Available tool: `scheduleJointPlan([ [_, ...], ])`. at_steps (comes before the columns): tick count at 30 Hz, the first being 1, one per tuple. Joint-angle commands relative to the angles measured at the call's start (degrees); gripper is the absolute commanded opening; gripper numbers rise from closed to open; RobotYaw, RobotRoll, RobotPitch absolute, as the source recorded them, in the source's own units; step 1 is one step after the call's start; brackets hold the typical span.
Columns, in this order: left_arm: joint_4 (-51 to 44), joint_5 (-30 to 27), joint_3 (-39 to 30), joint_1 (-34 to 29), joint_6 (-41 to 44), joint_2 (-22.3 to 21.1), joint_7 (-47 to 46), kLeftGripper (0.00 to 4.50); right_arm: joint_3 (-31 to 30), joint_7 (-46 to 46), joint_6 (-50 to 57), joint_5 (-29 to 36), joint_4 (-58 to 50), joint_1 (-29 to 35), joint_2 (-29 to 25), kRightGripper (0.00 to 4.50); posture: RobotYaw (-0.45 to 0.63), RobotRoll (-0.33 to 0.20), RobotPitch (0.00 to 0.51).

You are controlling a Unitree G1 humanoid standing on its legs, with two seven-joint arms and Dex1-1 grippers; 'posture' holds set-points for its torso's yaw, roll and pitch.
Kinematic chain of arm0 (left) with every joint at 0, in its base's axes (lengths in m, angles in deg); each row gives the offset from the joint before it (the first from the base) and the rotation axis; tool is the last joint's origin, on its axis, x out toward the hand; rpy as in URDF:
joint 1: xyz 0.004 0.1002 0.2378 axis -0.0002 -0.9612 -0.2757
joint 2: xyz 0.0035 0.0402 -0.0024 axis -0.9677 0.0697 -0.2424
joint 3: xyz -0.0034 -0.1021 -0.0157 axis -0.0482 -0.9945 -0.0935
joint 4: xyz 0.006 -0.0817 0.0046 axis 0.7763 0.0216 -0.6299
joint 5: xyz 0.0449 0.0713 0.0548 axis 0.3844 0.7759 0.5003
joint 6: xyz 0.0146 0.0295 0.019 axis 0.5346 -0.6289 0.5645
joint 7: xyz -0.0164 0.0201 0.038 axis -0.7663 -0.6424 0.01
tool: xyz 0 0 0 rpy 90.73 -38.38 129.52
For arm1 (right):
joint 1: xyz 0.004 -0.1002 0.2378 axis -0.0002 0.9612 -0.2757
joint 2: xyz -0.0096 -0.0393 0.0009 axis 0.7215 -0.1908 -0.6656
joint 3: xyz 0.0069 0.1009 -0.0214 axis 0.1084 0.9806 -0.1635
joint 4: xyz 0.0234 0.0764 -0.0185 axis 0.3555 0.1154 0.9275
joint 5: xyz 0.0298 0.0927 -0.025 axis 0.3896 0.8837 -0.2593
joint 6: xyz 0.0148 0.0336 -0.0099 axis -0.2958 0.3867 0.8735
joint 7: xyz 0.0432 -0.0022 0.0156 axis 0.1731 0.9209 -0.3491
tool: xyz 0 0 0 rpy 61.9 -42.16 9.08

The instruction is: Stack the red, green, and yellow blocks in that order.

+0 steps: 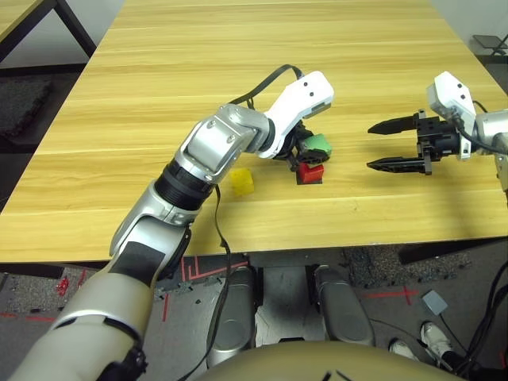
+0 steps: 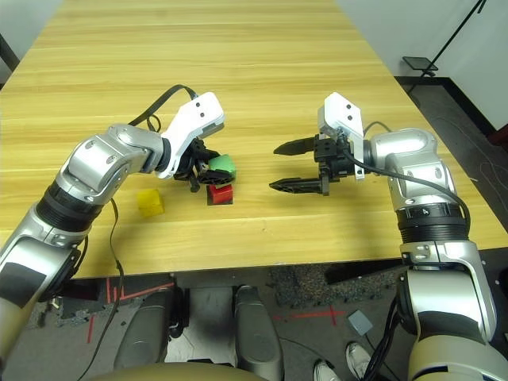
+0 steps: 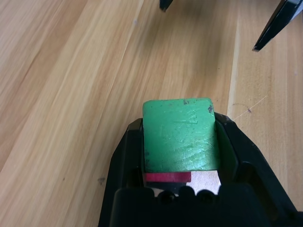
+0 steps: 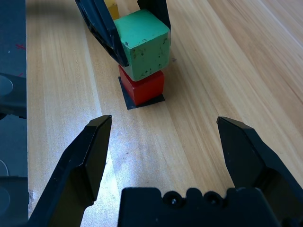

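Our left gripper (image 4: 137, 28) clamps the green block (image 4: 143, 42) right over the red block (image 4: 144, 87), seemingly a touch skewed, while the right gripper (image 2: 287, 167) gapes empty and the yellow block (image 2: 150, 202) waits to their left.

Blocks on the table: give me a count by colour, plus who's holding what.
Red matte cube: 1, sitting on the flat black square patch.
Light green matte cube: 1, gripped by the left hand above the red one.
Yellow matte cube: 1, loose on the wooden table.
Total: 3 blocks. Right hand open, holding nothing.
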Motion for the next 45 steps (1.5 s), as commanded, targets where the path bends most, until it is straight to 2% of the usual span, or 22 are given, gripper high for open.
scheduleJointPlan([
  [1,0.3,0.8,1.3,-0.4,-0.8,0.0,0.7,2.09,0.4,-0.2,0.5,0.7,-1.2,0.5,-0.9,4.5,0.1,0.039,0.181],
  [22,3.1,4.3,3.2,-2.9,-5.8,-0.9,3.6,2.09,0.8,0.5,1.5,0.9,-2.2,0.9,-1.0,4.5,0.09,0.033,0.181],
  [25,3.0,5.4,3.3,-3.4,-7.9,-1.9,4.2,3.11,0.9,0.7,1.4,1.0,-2.0,0.6,-0.8,4.5,0.1,0.032,0.173],
  [27,1.1,5.4,2.4,-3.5,-7.8,-3.6,5.0,3.76,1.0,0.8,1.1,0.9,-1.5,0.2,-0.7,4.5,0.11,0.031,0.166],
  [29,-3.6,3.7,0.1,-3.3,-5.1,-7.1,6.5,4.47,1.1,0.8,0.8,0.8,-0.9,-0.4,-0.7,4.5,0.11,0.031,0.163],
  [31,-8.4,2.3,-1.8,-4.3,-2.6,-12.1,8.4,4.47,1.2,0.6,0.4,0.7,0.0,-0.9,-0.7,4.5,0.13,0.031,0.157],
  [34,-16.0,0.8,-3.3,-8.6,-0.5,-22.9,12.3,4.47,1.1,0.3,-0.4,0.5,1.3,-1.6,-0.6,4.5,0.14,0.028,0.151],
  [38,-20.9,-0.6,-5.9,-16.5,0.0,-32.4,14.1,4.47,0.6,0.0,-1.3,0.1,3.2,-3.0,0.0,4.5,0.17,0.02,0.143],
  [41,-21.3,-0.6,-7.2,-20.9,-0.9,-34.8,13.3,4.47,0.1,-0.5,-1.9,-0.2,4.6,-4.2,0.7,4.5,0.18,0.012,0.141],
  [45,-18.4,0.2,-7.5,-22.6,-2.3,-33.2,11.0,4.47,-0.4,-0.9,-2.3,-0.5,5.9,-5.6,1.2,4.5,0.18,0.006,0.14],
])
